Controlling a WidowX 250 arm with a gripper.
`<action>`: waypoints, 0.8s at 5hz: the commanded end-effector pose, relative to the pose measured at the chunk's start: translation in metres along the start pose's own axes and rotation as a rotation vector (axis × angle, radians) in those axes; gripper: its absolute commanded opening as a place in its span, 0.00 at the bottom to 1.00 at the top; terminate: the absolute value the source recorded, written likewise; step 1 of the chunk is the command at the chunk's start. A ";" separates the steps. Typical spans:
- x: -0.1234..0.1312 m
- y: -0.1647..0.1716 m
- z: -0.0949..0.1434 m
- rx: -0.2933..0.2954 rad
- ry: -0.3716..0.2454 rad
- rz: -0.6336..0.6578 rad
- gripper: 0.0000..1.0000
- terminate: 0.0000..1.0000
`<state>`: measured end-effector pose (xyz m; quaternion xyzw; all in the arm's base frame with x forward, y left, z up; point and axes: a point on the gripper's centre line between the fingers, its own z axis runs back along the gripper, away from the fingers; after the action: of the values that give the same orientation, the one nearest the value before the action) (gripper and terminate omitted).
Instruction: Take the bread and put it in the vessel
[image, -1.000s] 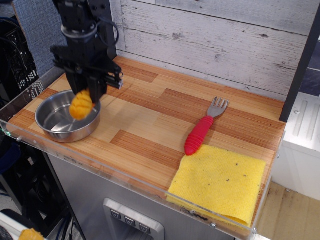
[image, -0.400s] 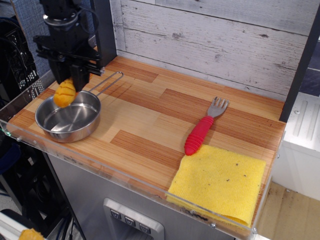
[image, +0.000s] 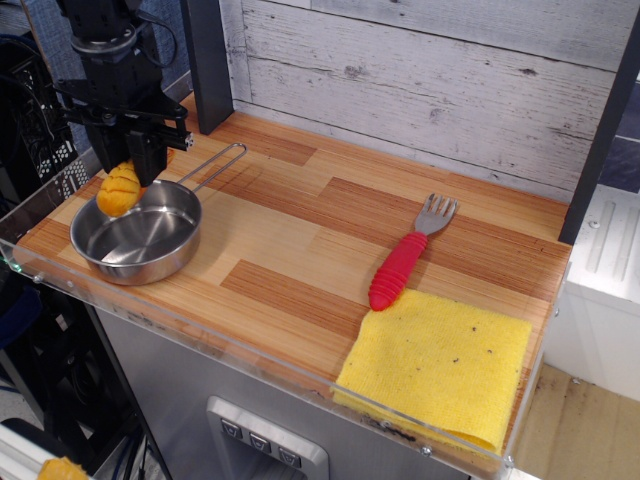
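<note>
Orange, ridged and likely light, stiff plastic, the bread (image: 119, 190) hangs pinched around its middle in your gripper (image: 132, 168) over the vessel's (image: 140, 242) far-left rim, so release it further inward.

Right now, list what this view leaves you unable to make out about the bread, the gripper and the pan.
1. Gripper fingertips: hidden behind the gripper body and the bread.
2. Bread's middle: covered by the gripper.
3. Gap between bread and pan: one view only, so height above the left rim is unclear.
4. Arm above the gripper: cut off by the top edge.
</note>
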<state>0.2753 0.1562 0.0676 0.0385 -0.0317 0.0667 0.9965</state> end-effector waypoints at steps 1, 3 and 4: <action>-0.014 -0.003 0.018 0.020 -0.017 -0.029 0.00 0.00; -0.014 -0.003 0.023 0.017 0.000 -0.044 1.00 0.00; -0.014 -0.007 0.029 0.011 -0.008 -0.052 1.00 0.00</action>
<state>0.2617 0.1417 0.0748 0.0275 -0.0063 0.0429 0.9987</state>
